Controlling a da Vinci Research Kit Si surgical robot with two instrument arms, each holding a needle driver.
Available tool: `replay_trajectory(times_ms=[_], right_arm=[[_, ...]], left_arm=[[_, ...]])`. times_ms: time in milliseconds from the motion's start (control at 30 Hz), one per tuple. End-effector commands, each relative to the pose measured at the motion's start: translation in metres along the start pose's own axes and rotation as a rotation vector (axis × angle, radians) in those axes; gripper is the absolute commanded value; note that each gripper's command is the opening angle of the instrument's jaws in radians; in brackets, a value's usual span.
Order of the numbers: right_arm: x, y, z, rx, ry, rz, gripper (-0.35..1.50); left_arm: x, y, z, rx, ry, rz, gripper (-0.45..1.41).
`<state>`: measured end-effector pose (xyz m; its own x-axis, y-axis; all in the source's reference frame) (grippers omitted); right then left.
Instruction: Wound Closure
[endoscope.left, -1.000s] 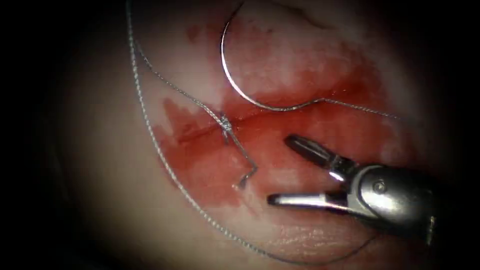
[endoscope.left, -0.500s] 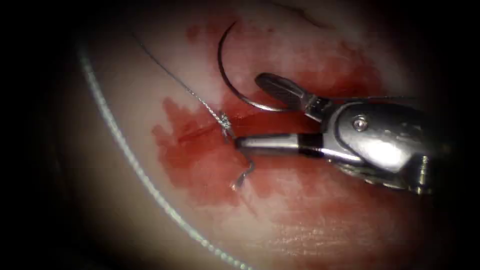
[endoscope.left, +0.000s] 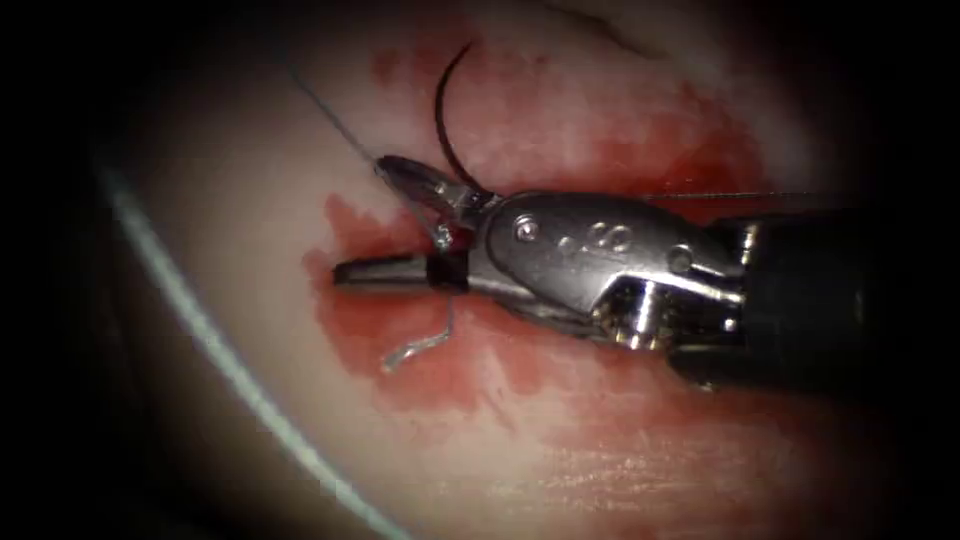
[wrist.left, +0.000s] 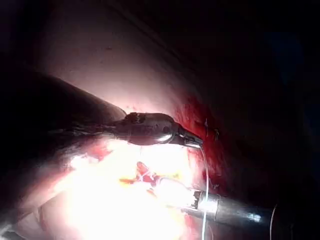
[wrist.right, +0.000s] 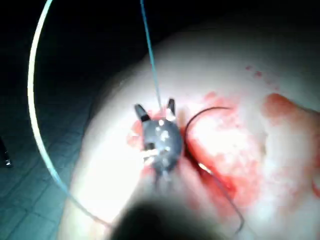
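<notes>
The right tool (endoscope.left: 385, 222) reaches in from the right across the cut (endoscope.left: 375, 265), its 2 jaws spread apart and pinching nothing. They straddle the knot (endoscope.left: 443, 238) and the thread (endoscope.left: 330, 115) that rises from it toward the upper left, which fits a tool placed to take or cut that strand, since only this arm can cut. The short cut end (endoscope.left: 415, 345) trails loose below the lower jaw, on the red fluid (endoscope.left: 560, 370).

The needle (endoscope.left: 445, 120) lies free on the tissue (endoscope.left: 230, 250) above the cut, held by no tool; its curve runs down behind the upper jaw, so I cannot tell whether that end sits in the tissue. A long loop of thread sweeps past the left side, well apart from the jaws.

In the right wrist view the spread jaws (wrist.right: 155, 112) flank the thread. The left wrist view shows a tool (wrist.left: 192, 141) by the red patch.
</notes>
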<state>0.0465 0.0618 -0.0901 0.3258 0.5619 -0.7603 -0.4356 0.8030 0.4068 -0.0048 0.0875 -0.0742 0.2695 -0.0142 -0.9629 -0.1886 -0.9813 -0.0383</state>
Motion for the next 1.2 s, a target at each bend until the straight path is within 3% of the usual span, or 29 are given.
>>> replay_trajectory(times_ms=[33,367,733,1067,1100,1200], right_arm=[[0.0000,0.0000,0.0012,-0.002,0.004,-0.001,1.37],[0.0002,-0.0006,0.0036,-0.003,0.009,-0.013,1.40],[0.0000,0.0000,0.0041,-0.002,0.020,-0.017,1.38],[0.0005,-0.0010,0.0049,0.027,0.032,-0.021,1.28],[0.0005,-0.0010,0.0049,0.030,0.033,-0.023,1.21],[0.0003,-0.0009,0.0043,0.082,0.058,-0.032,-0.35]], left_arm=[[-0.0004,-0.0005,0.0006,-0.001,0.001,0.003,-0.35],[-0.0004,0.0000,0.0008,-0.004,0.006,0.004,-0.35],[0.0000,0.0005,0.0009,-0.006,0.008,0.004,-0.35],[0.0000,0.0006,0.0009,-0.008,0.011,0.003,-0.35],[0.0000,0.0006,0.0009,-0.008,0.011,0.003,-0.35],[0.0001,0.0009,0.0009,-0.010,0.012,0.005,-0.35]])
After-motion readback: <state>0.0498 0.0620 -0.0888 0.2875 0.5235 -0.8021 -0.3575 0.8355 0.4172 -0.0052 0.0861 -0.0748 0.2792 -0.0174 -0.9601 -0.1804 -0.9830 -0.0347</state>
